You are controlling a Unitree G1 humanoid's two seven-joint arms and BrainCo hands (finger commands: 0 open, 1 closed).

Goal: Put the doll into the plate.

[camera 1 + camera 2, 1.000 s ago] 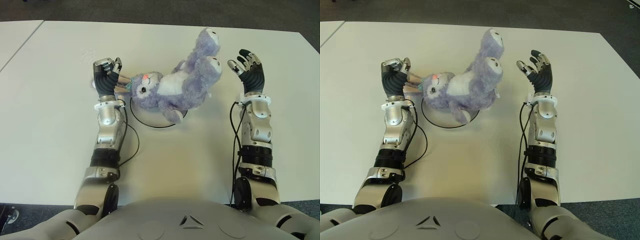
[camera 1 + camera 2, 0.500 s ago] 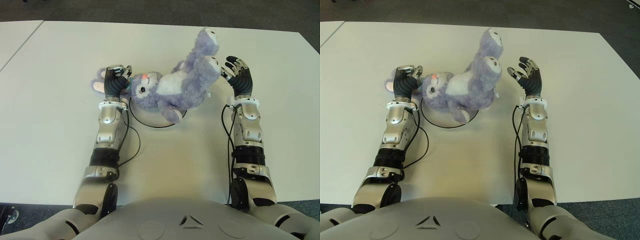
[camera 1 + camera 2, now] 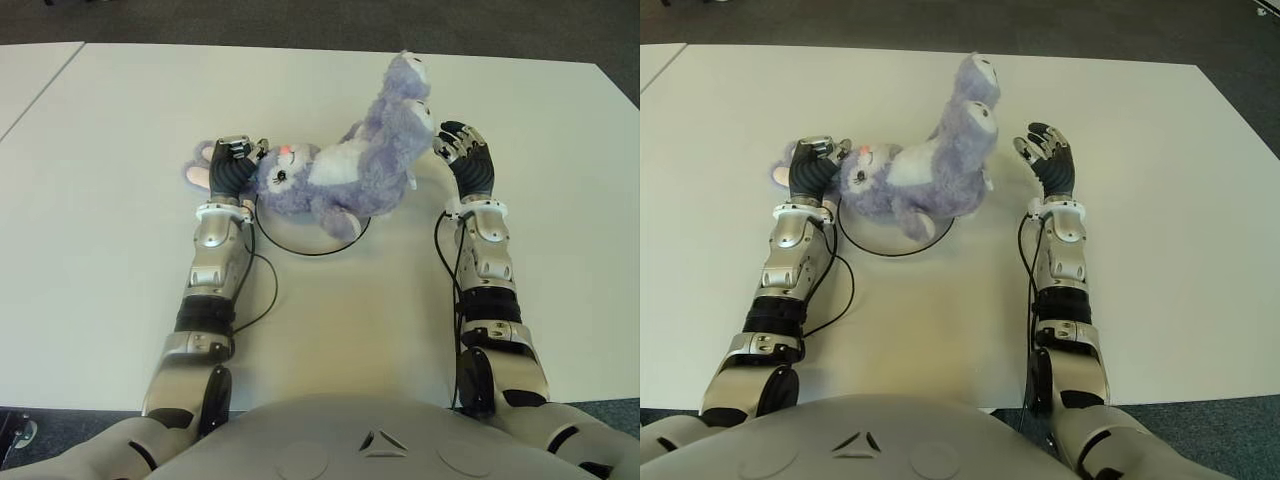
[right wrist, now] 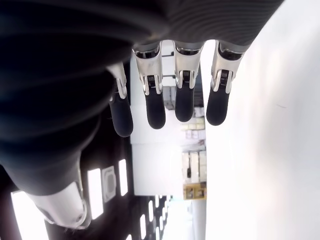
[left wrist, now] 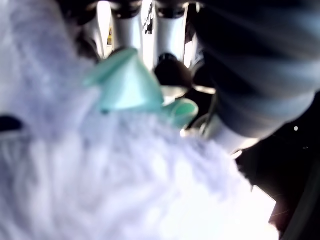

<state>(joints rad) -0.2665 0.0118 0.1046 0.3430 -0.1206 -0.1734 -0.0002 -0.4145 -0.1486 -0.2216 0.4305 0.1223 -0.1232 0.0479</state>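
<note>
A purple plush doll (image 3: 345,175) with a white belly lies across the white plate, of which mostly the black rim (image 3: 300,250) shows; its head points to my left and its legs stick up and back to the right. My left hand (image 3: 232,165) presses against the head, fingers curled at the base of an ear; its wrist view is filled with fur and the teal bow (image 5: 127,82). My right hand (image 3: 460,155) stands open close beside the upper leg, its fingers (image 4: 155,107) partly bent with nothing between them.
The white table (image 3: 120,120) stretches wide around the plate. Its far edge meets dark floor, and a second tabletop (image 3: 30,70) shows at the far left. Black cables (image 3: 268,290) hang along both forearms.
Both hands have closed in on the doll. The left slid right onto the head, the right moved left to the legs. The doll's legs have tipped more upright and shifted slightly left.
</note>
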